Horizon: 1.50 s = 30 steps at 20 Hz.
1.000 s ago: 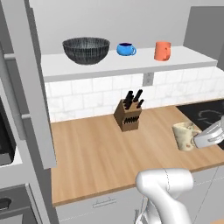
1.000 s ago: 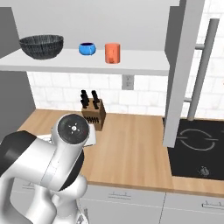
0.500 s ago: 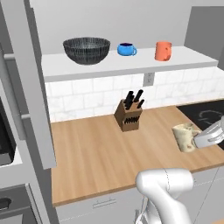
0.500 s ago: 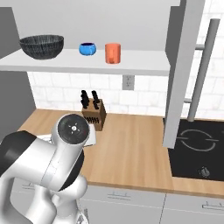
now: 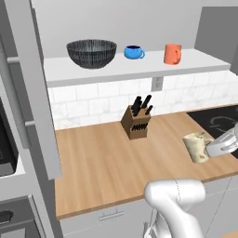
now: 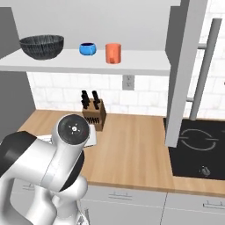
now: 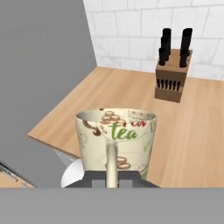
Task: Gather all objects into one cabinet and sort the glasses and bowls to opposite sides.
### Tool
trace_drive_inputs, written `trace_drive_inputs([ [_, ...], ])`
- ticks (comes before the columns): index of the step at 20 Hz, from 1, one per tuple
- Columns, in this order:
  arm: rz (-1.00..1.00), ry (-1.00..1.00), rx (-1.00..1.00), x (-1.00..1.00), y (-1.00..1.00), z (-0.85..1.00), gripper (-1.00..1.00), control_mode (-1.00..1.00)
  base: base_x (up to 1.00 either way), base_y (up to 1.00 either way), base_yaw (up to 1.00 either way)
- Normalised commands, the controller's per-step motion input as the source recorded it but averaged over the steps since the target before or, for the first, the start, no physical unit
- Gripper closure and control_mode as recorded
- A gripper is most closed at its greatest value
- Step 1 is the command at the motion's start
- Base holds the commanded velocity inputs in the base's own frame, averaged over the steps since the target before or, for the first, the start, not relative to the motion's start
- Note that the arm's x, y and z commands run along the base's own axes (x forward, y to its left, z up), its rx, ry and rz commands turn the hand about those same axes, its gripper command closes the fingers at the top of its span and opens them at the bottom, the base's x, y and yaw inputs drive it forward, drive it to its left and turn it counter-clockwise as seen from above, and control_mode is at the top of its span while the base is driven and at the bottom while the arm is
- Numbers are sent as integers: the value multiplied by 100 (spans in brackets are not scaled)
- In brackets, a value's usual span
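In the left base view, the gripper sits at the right edge over the wooden counter, clamped on the beige mottled mug, which is roughly upright just near the black hob. A knife block stands far on the counter by the tiled wall. Above, on the pale grey shelf board, the dark grey bowl is at the left, the small blue cup in the middle and the orange mug to the right, all apart. In the right base view the same three keep that left-to-right order on the shelf, with a grey cabinet door open at the right. In the hand view the mug fills the middle, its handle pinched between the narrowed jaws, with the knife block beyond on the right.
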Motion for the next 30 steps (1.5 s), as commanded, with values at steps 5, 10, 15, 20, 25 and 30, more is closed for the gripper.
trace_drive_inputs([
  [5,0,0,0,0,0,0,100,100,0,0,0],
  [10,-12,-2,0,-1,15,11,100,-100,0,0,0],
  [15,-40,-11,0,0,55,48,100,-100,0,0,0],
  [20,-37,-10,2,-19,26,52,100,-100,0,0,0],
  [25,-17,-17,3,-55,-3,40,100,-100,0,0,0],
  [30,-5,-28,1,-23,-10,34,100,-100,0,0,0],
])
